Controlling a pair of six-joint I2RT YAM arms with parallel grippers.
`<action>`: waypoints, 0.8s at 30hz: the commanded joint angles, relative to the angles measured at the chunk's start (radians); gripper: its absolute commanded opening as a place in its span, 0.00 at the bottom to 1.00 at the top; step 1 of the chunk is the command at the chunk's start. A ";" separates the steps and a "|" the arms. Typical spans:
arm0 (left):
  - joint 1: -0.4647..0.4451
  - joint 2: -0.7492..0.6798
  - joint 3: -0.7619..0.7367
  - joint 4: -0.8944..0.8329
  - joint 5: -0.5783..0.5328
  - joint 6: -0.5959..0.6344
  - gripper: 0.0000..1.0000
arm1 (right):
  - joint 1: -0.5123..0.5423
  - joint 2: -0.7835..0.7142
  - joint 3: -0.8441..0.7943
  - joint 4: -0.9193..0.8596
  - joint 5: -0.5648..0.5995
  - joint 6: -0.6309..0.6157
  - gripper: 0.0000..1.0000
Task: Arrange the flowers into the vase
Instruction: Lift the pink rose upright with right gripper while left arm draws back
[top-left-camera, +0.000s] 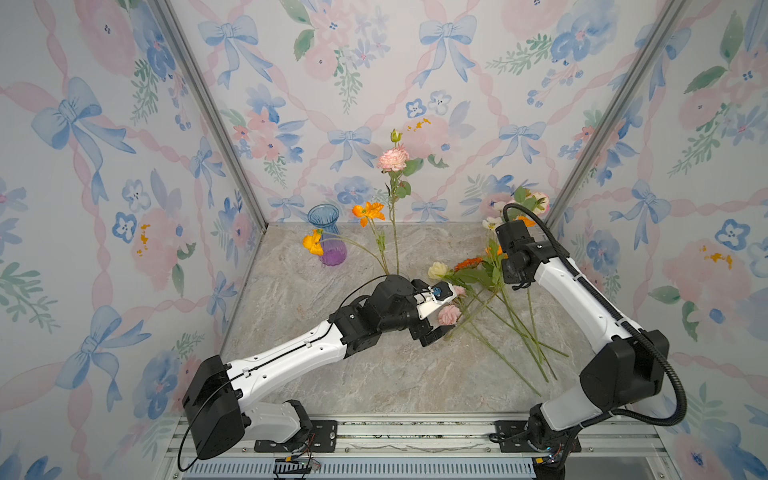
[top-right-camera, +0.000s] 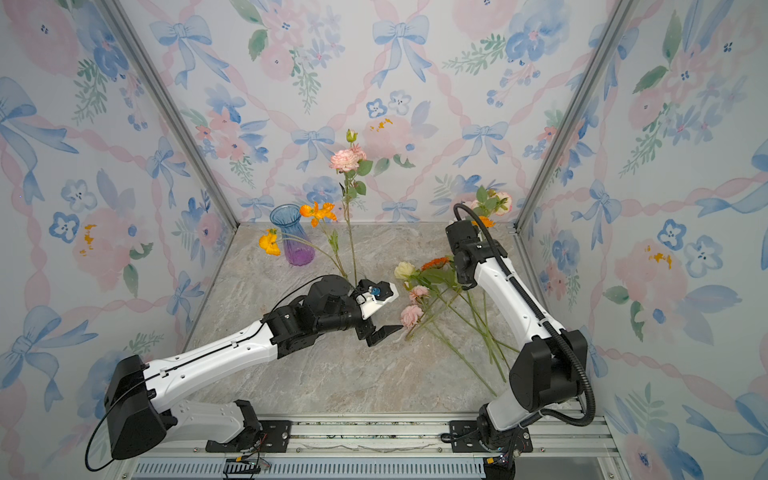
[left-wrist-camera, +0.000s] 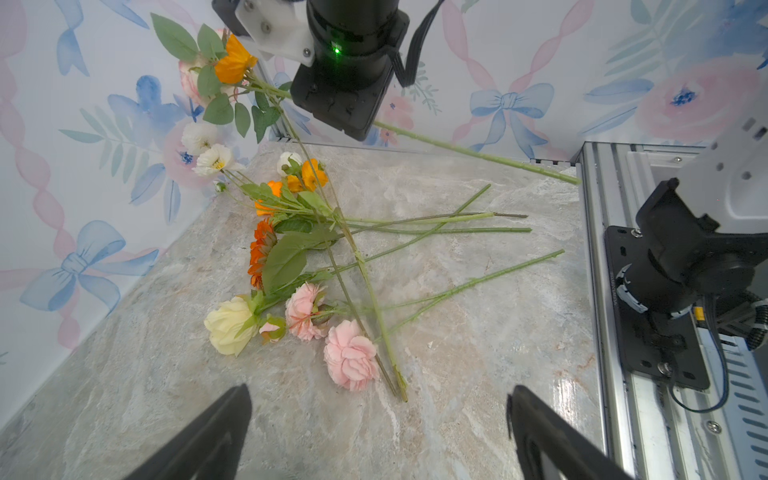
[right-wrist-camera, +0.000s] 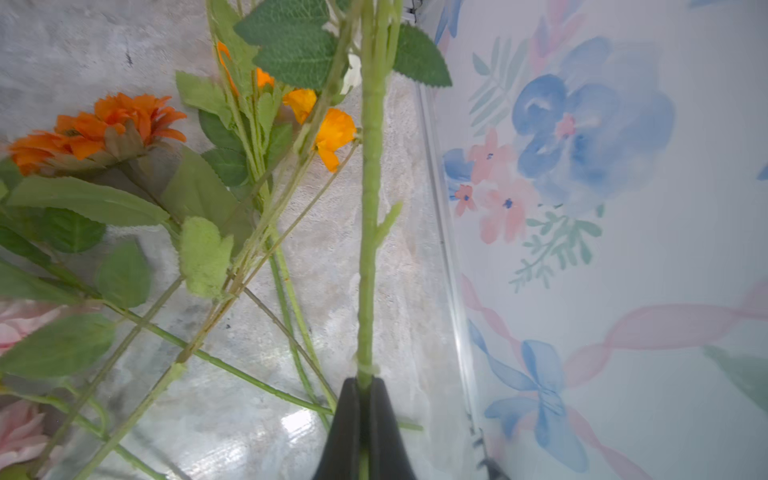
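The blue and purple glass vase (top-left-camera: 328, 239) stands at the back left with nothing in it. Three flowers, a pink one (top-left-camera: 392, 160) and two orange (top-left-camera: 368, 211), rise from a spot hidden behind my left wrist. More flowers (left-wrist-camera: 316, 257) lie piled on the marble at the right, among them a cream rose (left-wrist-camera: 228, 324) and a pink bloom (left-wrist-camera: 351, 359). My left gripper (left-wrist-camera: 380, 388) hovers open high above the table. My right gripper (right-wrist-camera: 364, 380) is shut on a thick green stem (right-wrist-camera: 370, 232), lifted over the pile near the back right corner; its blooms (top-left-camera: 536, 203) show above the wrist.
Wallpapered walls close in the left, back and right sides, with aluminium posts (top-left-camera: 208, 108) at the back corners. A metal rail (top-left-camera: 415, 432) carrying both arm bases runs along the front. The right arm's base (left-wrist-camera: 665, 291) sits close beside the stem ends.
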 joint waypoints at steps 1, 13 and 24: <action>0.000 -0.021 0.006 0.007 0.001 -0.015 0.98 | 0.091 0.080 0.094 -0.213 0.242 -0.025 0.00; -0.001 -0.031 0.006 0.006 -0.004 -0.014 0.98 | 0.180 0.007 0.261 -0.270 0.510 -0.039 0.00; 0.011 -0.069 0.004 0.004 -0.020 -0.006 0.98 | 0.231 -0.221 0.152 0.026 0.226 -0.096 0.00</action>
